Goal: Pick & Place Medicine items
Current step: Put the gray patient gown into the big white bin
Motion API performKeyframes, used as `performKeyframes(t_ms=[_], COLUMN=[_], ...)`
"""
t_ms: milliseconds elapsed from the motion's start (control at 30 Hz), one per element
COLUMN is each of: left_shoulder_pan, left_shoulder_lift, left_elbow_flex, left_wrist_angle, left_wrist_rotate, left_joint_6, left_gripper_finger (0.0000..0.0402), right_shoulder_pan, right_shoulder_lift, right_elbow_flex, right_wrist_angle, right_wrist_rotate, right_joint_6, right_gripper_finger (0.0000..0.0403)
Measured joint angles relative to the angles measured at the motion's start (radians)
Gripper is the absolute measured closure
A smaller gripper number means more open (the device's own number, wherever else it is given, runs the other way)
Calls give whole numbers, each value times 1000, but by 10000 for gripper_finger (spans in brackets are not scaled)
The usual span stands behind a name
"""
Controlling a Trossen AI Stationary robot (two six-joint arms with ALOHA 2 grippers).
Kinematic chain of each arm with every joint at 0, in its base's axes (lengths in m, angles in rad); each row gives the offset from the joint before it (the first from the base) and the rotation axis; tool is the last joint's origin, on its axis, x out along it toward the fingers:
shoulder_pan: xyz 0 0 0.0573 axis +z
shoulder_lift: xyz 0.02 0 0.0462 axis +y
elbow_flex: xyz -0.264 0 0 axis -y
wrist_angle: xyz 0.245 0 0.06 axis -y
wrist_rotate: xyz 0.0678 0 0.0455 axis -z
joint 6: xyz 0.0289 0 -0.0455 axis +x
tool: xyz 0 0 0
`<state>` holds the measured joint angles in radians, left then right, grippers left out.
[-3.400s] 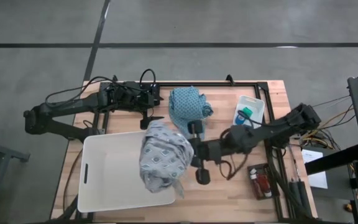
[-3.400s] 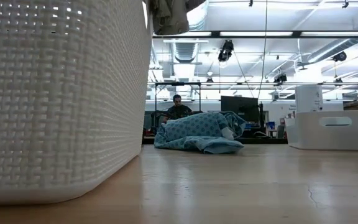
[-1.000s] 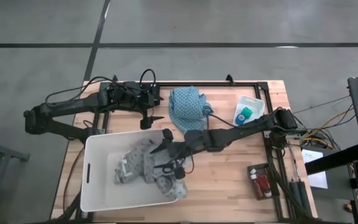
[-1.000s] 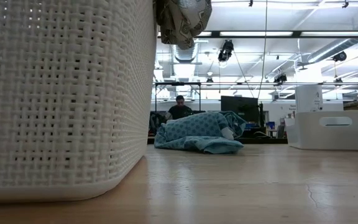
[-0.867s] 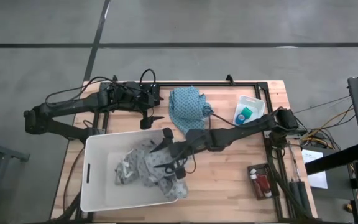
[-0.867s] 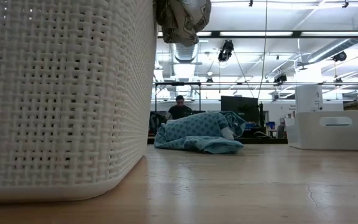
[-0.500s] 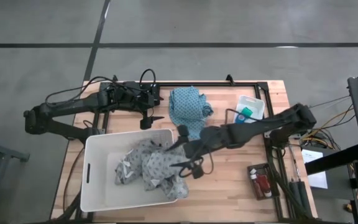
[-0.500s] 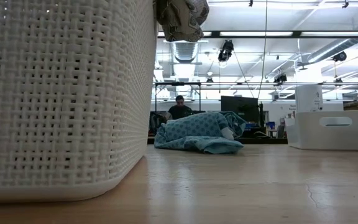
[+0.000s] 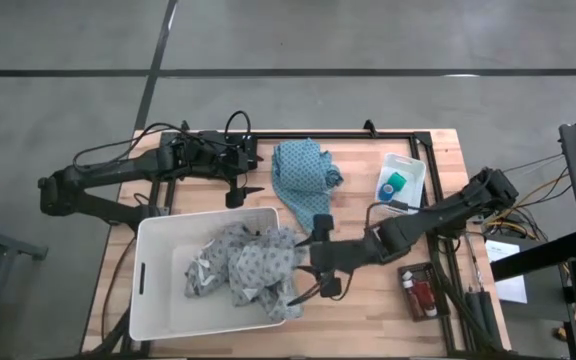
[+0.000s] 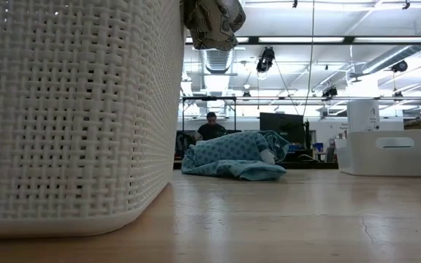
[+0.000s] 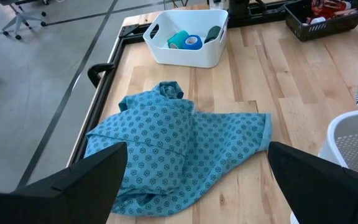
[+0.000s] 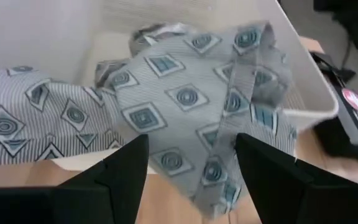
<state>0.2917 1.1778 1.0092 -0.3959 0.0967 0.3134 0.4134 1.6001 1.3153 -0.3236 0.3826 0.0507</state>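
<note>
The medicine items lie apart from both grippers: a teal roll (image 11: 179,40) and a blue piece (image 11: 194,42) in a small white bin (image 9: 415,165) at the far right, and red bottles (image 9: 420,296) in a dark tray (image 9: 404,272) near the right edge. My right gripper (image 9: 313,262) is open just right of the white basket (image 9: 158,300), facing the grey patterned cloth (image 12: 185,93) that fills the basket and hangs over its right rim. My left gripper (image 9: 238,192) waits open at the far left, facing the teal cloth (image 11: 173,149).
The tall white basket (image 10: 71,109) takes up the near left of the table. The teal cloth (image 9: 303,170) lies crumpled on the table at the far middle. Bare wood lies between the basket, the white bin (image 10: 389,150) and the dark tray.
My right gripper has come down and turned by the basket's right rim. The grey cloth stays in the basket, one end hanging over the right rim.
</note>
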Motion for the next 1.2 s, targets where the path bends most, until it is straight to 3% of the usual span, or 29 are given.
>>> performKeyframes(t_ms=[167, 533, 867, 1200], left_shoulder_pan=[0, 0, 0, 0], left_shoulder_lift=[0, 0, 0, 0], left_elbow_flex=[0, 0, 0, 0], left_wrist_angle=[0, 0, 0, 0], left_wrist_rotate=[0, 0, 0, 0], left_joint_6=[0, 0, 0, 0], left_gripper_finger=[9, 9, 9, 9], right_shoulder_pan=[19, 19, 18, 19], right_shoulder_lift=[-4, 14, 36, 29], right_elbow_flex=[-45, -192, -313, -186], right_wrist_angle=[-43, 12, 412, 443], right_wrist_rotate=[86, 92, 91, 91], right_joint_6=[136, 290, 198, 28], right_gripper_finger=[168, 168, 168, 168])
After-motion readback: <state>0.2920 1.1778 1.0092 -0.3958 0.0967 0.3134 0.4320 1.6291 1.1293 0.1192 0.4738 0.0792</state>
